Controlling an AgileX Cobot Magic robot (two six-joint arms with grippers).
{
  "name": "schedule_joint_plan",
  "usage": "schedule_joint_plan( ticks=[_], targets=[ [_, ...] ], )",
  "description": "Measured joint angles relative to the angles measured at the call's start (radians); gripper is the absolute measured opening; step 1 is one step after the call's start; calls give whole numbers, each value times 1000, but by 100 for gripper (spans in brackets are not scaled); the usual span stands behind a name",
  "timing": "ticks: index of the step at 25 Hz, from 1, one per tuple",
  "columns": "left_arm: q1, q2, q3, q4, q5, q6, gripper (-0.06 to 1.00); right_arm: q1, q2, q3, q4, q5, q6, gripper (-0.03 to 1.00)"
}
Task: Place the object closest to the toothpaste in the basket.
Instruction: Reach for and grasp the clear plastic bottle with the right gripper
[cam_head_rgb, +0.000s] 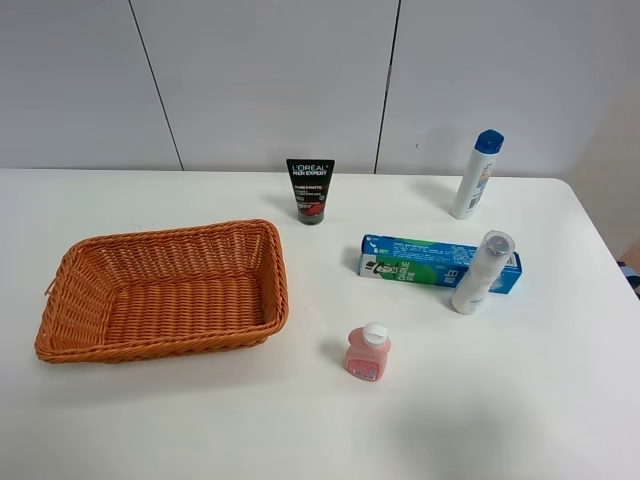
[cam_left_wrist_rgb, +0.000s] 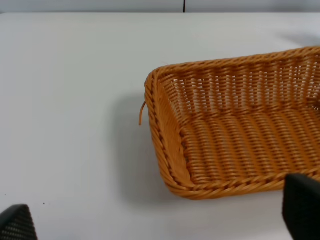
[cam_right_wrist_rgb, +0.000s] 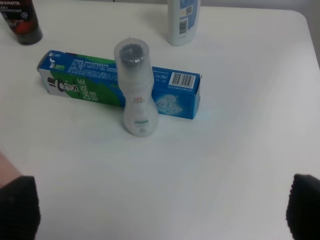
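The toothpaste is a blue and green box (cam_head_rgb: 420, 262) lying flat right of the table's middle; it also shows in the right wrist view (cam_right_wrist_rgb: 90, 82). A white roll-on bottle with a clear cap (cam_head_rgb: 480, 272) is right against the box's front near its right end (cam_right_wrist_rgb: 136, 95). The orange wicker basket (cam_head_rgb: 70, 275) sits at the left, empty (cam_left_wrist_rgb: 165, 125). Neither gripper shows in the high view. My left gripper (cam_left_wrist_rgb: 159, 220) is open over the table beside the basket's end. My right gripper (cam_right_wrist_rgb: 161, 210) is open and empty, short of the roll-on bottle.
A pink bottle with a white cap (cam_head_rgb: 367, 353) stands in front of the box. A black face-wash tube (cam_head_rgb: 310, 190) stands at the back middle. A white bottle with a blue cap (cam_head_rgb: 476, 174) stands at the back right. The table's right edge is close.
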Motion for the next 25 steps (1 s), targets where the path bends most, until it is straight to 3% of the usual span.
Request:
schedule_joint_plan(
  ticks=[14, 18, 22, 25],
  targets=[
    [0, 0, 0, 0, 0, 0, 99, 0, 0, 0, 0, 0, 0, 99],
    [0, 0, 0, 0, 0, 0, 99, 1, 8, 0, -23, 0, 49, 99],
    [0, 0, 0, 0, 0, 0, 99, 5, 96, 0, -43, 0, 71, 99],
    [0, 0, 0, 0, 0, 0, 99, 35, 331, 0, -46, -1, 49, 99]
  ],
)
